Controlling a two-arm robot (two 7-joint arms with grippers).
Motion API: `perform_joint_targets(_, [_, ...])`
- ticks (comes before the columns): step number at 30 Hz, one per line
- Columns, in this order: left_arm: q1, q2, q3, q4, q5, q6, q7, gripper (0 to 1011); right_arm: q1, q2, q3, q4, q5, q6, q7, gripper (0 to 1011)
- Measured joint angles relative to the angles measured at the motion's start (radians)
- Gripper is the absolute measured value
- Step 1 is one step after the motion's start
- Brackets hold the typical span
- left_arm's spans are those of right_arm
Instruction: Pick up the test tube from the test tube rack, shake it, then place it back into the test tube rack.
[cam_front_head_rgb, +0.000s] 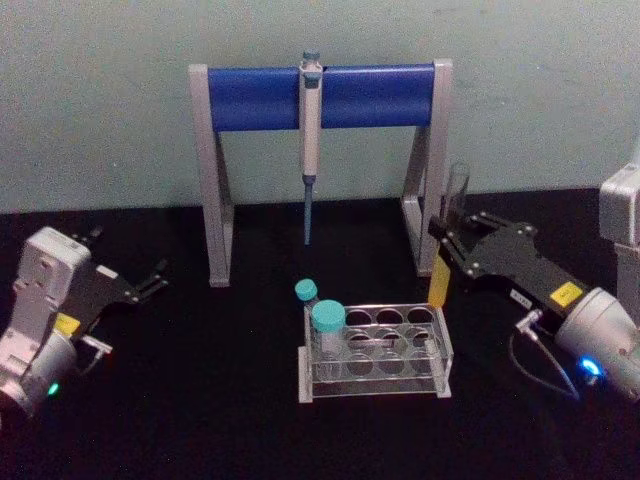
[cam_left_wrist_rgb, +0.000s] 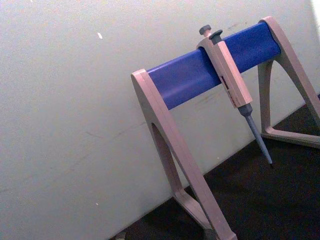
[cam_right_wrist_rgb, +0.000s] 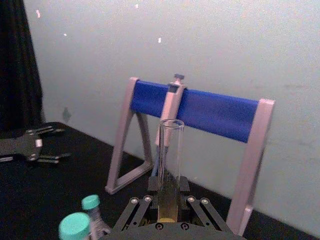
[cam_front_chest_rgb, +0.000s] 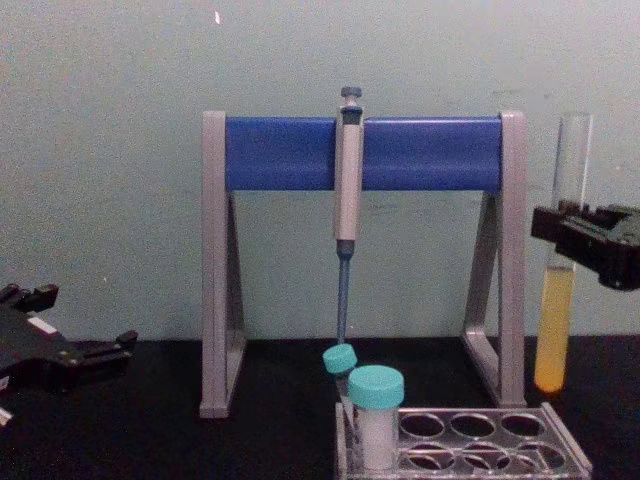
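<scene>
My right gripper (cam_front_head_rgb: 449, 243) is shut on the test tube (cam_front_head_rgb: 441, 280), a long clear tube with yellow-orange liquid in its lower part. In the chest view the test tube (cam_front_chest_rgb: 555, 320) hangs upright, its round bottom a little above the right end of the test tube rack (cam_front_chest_rgb: 480, 443), and the right gripper (cam_front_chest_rgb: 572, 238) clamps it near mid-height. The right wrist view shows the test tube (cam_right_wrist_rgb: 171, 145) rising between the fingers (cam_right_wrist_rgb: 145, 202). The clear test tube rack (cam_front_head_rgb: 375, 386) sits at table centre. My left gripper (cam_front_head_rgb: 130, 256) rests open at the far left.
Two teal-capped white vials (cam_front_head_rgb: 328, 330) stand in the rack's left end. Behind it stands a grey-and-blue pipette stand (cam_front_head_rgb: 250, 97) with a pipette (cam_front_head_rgb: 311, 150) hanging from its bar. The black table ends at a pale wall.
</scene>
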Motion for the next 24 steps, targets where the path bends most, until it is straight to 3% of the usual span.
perform_joint_targets(9, [0.0, 0.0, 0.0, 0.0, 0.0, 0.0, 0.0, 1009, -0.013, -0.001, -0.035, -0.016, 0.017, 0.019, 0.04, 229])
perform_joint_targets(14, [0.0, 0.0, 0.0, 0.0, 0.0, 0.0, 0.0, 1010, 0.035, -0.025, -0.076, 0.027, 0.026, 0.009, 0.072, 229])
perform_joint_targets(24, [0.0, 0.0, 0.0, 0.0, 0.0, 0.0, 0.0, 1010, 0.121, -0.065, -0.107, 0.117, 0.018, -0.034, 0.08, 229])
